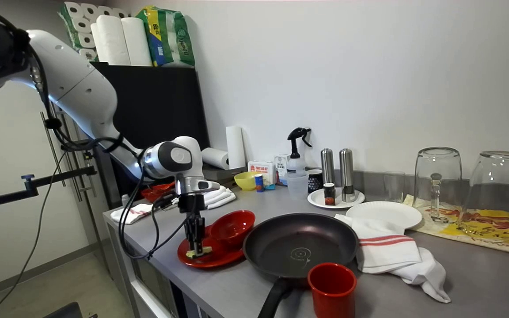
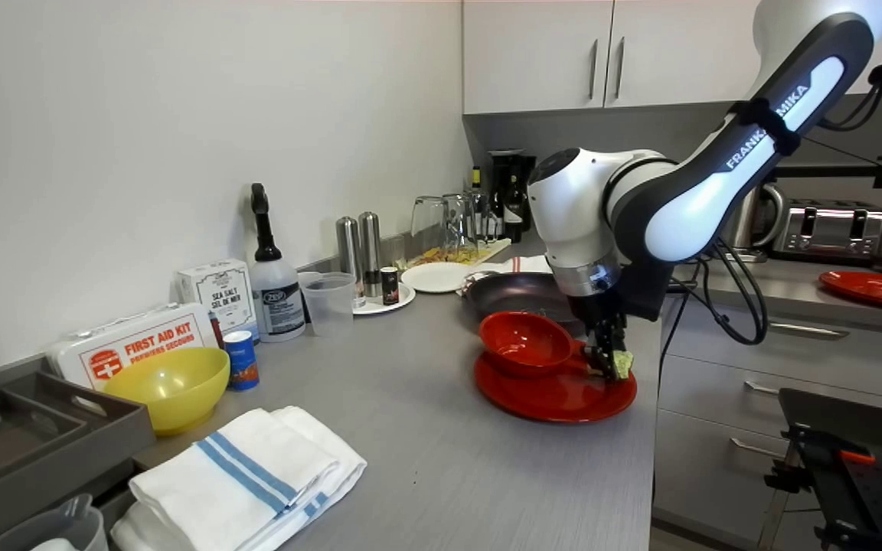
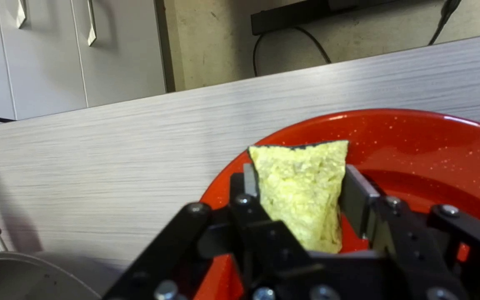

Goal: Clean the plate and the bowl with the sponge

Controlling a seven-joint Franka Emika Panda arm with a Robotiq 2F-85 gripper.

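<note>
The black gripper [image 3: 300,193] pinches the small rectangular yellow-green sponge [image 3: 302,166] from two sides, over the outer part of the round glossy red plate [image 2: 563,402]; whether the sponge presses on the plate I cannot tell. In the wrist view, only a bare strip of the grey streaked surface [image 3: 119,175] separates the plate's rim from the straight open edge, with the floor [image 3: 211,41] showing beyond it. The glossy red bowl [image 2: 521,337] overlaps the plate on the side away from that edge; how much of it rests on the plate is unclear. The wide round black frying pan [image 1: 301,245] lies close to both dishes and limits room there. In an exterior view, the red cylindrical mug [image 1: 332,287] stands near its handle, and the white cloth with red stripes [image 1: 391,247] lies just beside the pan. The largest bare stretch runs between the plate and the folded white towels with blue stripes [image 2: 234,474], reaching toward the glossy yellow bowl [image 2: 169,383] near the white wall [image 2: 181,115].
</note>
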